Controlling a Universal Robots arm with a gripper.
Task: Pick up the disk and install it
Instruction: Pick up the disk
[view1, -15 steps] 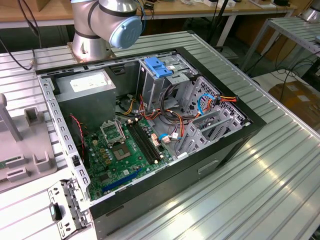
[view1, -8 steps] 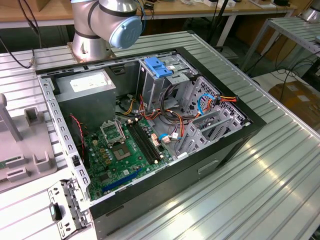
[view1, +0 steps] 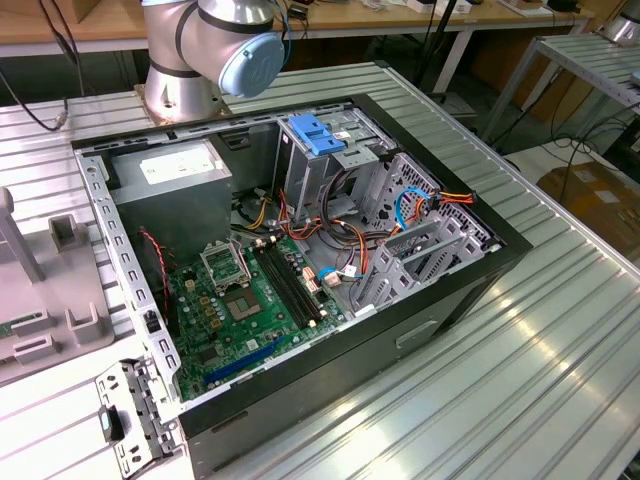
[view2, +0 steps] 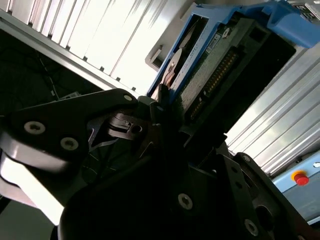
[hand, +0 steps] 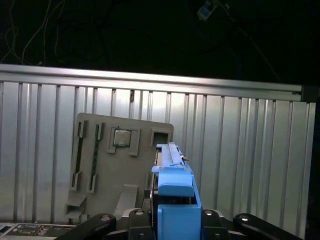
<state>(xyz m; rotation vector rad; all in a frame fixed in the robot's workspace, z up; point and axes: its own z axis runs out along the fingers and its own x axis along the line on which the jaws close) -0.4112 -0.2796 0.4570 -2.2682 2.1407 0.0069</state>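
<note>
Hold looks firm: the gripper (hand: 175, 222) has its jaws closed onto one end of the disk (hand: 173, 187), so the blue-framed slab juts out ahead of it toward the ribbed table (hand: 250, 150) and a grey fixture plate (hand: 100, 150). The far end is clear of the table. In the exterior view, the open computer case (view1: 330, 385) has the arm's base (view1: 190, 70) at its 11 o'clock. The drive cage (view1: 340, 175), topped by a blue bracket (view1: 315, 135), is near 12 o'clock inside the case. I judge the disk stiff and fairly dense, so it won't flex, but it will take knocks badly. Its circuit board (view2: 197, 82) lies bare on one face, and the smooth plastic frame could slip. The safest hold is across the frame's long side rails, off the board.
</note>
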